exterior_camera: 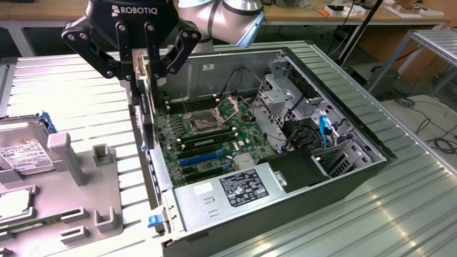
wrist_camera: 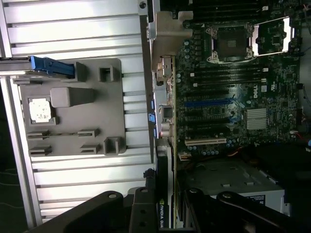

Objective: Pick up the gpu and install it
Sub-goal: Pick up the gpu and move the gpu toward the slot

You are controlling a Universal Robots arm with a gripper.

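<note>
Power supply sits nearest in the open computer case. Further back on the exterior view's left, the gripper is clamped on the gpu. Card pinched between the fingers, hanging edge-on over the case wall, beside the motherboard.

Black end effector, white ROBOTIQ lettering, round pivot screws; rounded silver-grey arm

An open black computer tower case is lying on its side on a ribbed silver metal table, with its green motherboard facing up. A silver power supply box is sitting at the case's near end. At the exterior view's left, a grey moulded parts tray is holding a grey metal hard drive with a white label.
</note>
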